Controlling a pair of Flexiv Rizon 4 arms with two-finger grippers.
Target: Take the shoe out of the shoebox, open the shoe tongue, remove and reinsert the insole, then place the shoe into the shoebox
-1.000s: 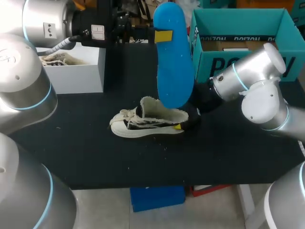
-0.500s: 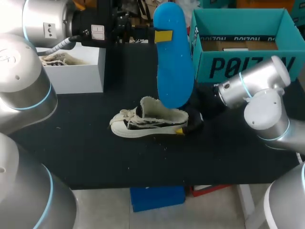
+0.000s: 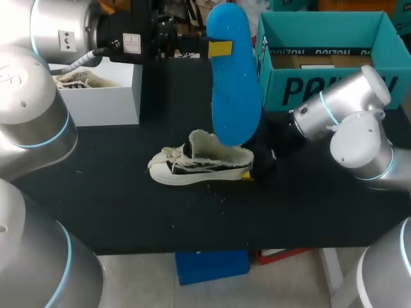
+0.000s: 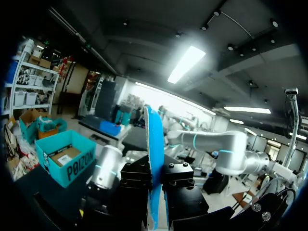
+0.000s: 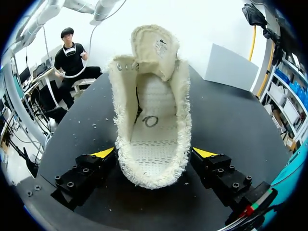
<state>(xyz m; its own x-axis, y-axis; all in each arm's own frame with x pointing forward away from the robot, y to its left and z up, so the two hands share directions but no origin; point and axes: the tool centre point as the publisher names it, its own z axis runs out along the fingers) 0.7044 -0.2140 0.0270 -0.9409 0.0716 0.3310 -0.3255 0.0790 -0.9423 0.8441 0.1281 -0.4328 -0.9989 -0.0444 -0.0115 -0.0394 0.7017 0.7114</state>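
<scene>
Right arm [image 3: 334, 106]: has swung its elbow a little outward and then back since the earlier frames, and its jaws now sit slightly nearer the table's front edge; the shoe has not shifted.
Shoe [image 3: 199, 167]: lies upright on the black table [image 3: 128, 205], outside the teal shoebox [image 3: 282, 86], tongue lifted, inside bare.
Right jaws: stand one on each side of the heel [image 5: 151, 168]; whether they press it cannot be told.
Left jaws: closed on the blue insole [image 3: 234, 83], which hangs upright high above the table, well clear of the shoe.
Left arm [image 3: 128, 38]: reaches across from the left side of the table.
Handling, shoe: probably light, with soft canvas and a frayed collar that yields; the heel looks the firmest hold.
Handling, insole: likely thin, light and bendy; it should be fed in end first.
</scene>
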